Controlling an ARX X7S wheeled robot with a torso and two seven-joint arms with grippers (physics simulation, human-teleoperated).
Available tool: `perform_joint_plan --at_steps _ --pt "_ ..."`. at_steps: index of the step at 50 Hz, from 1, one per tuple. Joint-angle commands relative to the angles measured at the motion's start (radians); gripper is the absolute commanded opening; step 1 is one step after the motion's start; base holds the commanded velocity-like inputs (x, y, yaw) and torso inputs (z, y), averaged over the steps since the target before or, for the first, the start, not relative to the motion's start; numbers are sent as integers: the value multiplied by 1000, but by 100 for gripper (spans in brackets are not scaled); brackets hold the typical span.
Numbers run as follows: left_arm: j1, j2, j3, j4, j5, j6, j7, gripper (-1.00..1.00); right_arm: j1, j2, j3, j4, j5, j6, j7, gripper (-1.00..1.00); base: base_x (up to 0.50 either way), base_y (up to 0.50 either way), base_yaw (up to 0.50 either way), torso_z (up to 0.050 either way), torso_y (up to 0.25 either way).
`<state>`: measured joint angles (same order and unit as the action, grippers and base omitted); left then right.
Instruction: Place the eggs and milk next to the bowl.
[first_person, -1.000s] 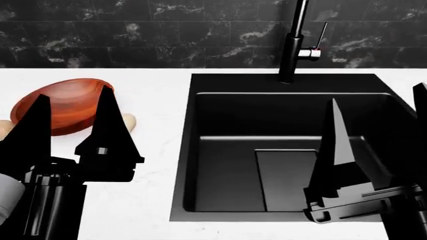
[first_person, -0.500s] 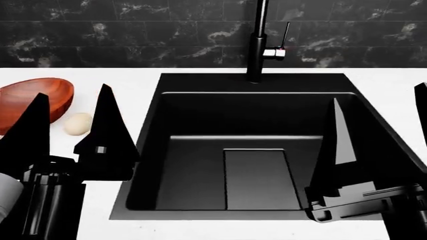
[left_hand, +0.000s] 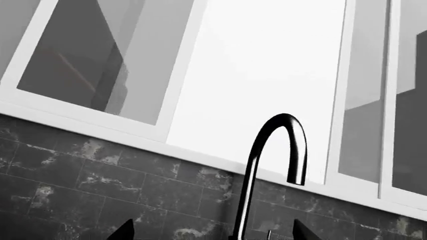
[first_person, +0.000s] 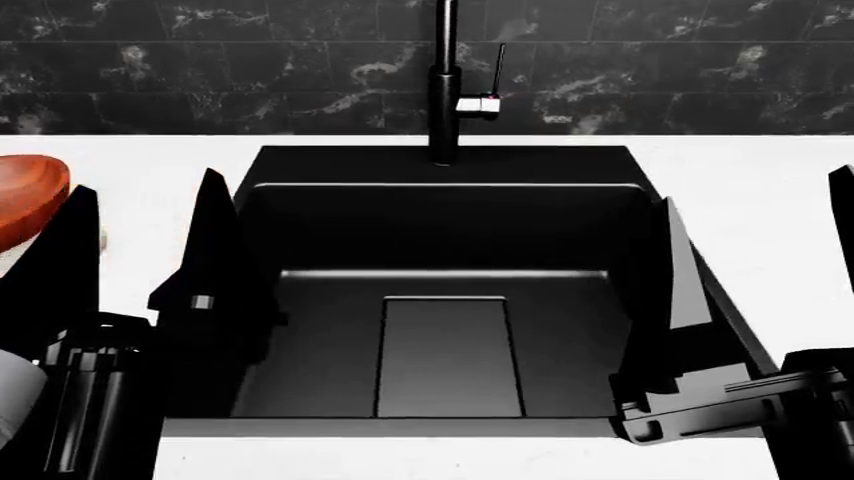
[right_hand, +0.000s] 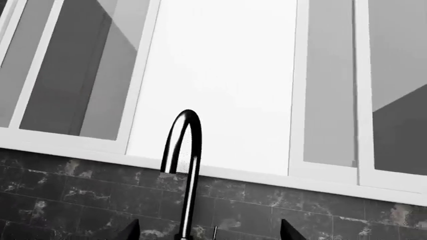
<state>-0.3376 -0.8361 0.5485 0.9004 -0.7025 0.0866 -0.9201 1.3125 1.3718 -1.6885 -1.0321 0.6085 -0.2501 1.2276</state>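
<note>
The view has slid right, so the wooden bowl (first_person: 24, 195) now peeks in far left of the sink (first_person: 441, 300), no egg or milk shows, and both the left gripper (first_person: 140, 250) and right gripper (first_person: 754, 260) hang open and empty.

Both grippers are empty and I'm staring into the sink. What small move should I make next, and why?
Probably keep turning the view right along the counter. Only the bowl's edge shows at far left, the sink looks empty, and no milk carton is in sight. The left gripper and right gripper are open and hold nothing, so finding the carton likely comes first.
</note>
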Motion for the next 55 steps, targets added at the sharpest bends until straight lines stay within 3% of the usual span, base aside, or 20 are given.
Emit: perform_joint_plan --at_steps 1,55 --pt "2 0 3 -1 3 1 2 100 4 0 -6 0 -1 0 3 100 -8 -324 0 0 0" --pt "-4 7 14 -9 9 -3 8 100 11 2 -21 15 -2 -19 0 100 -8 -325 0 0 0"
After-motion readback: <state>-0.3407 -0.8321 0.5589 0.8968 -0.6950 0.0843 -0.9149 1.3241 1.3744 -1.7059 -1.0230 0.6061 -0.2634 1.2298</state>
